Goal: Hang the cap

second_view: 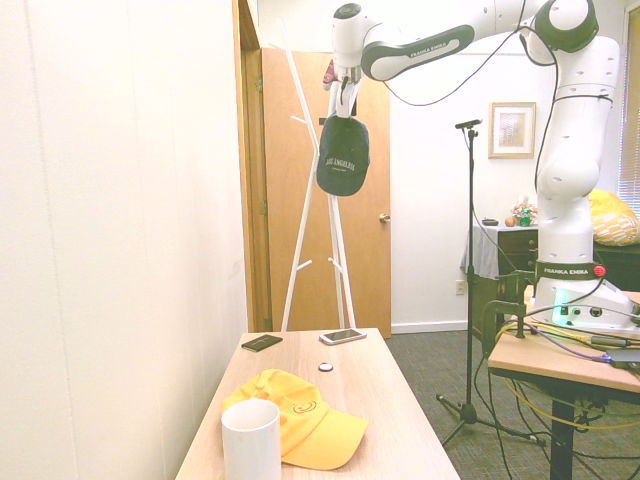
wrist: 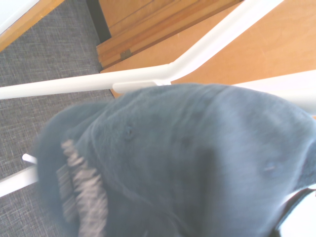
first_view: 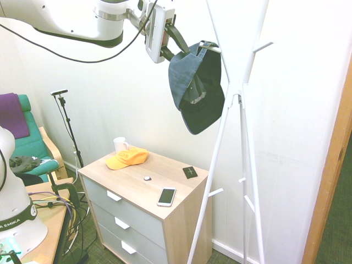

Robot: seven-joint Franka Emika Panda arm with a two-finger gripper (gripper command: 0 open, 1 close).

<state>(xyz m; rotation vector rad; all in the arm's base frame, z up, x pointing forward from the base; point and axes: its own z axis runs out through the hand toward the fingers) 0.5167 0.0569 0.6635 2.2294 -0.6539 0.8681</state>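
Note:
The dark navy cap hangs high up, its back strap looped over a peg of the white coat rack. Its crown and brim droop below the peg. In the second exterior view the cap shows white lettering and dangles beside the rack. My gripper is at the cap's upper rim, on the side away from the rack's pole, jaws slightly parted and open around the fabric edge. From the other side the gripper sits just above the crown. The wrist view is filled by the blurred cap.
Below stands a wooden drawer chest bearing an orange-yellow cap, a white mug, a phone, a black wallet and a small round object. A green chair stands at the left.

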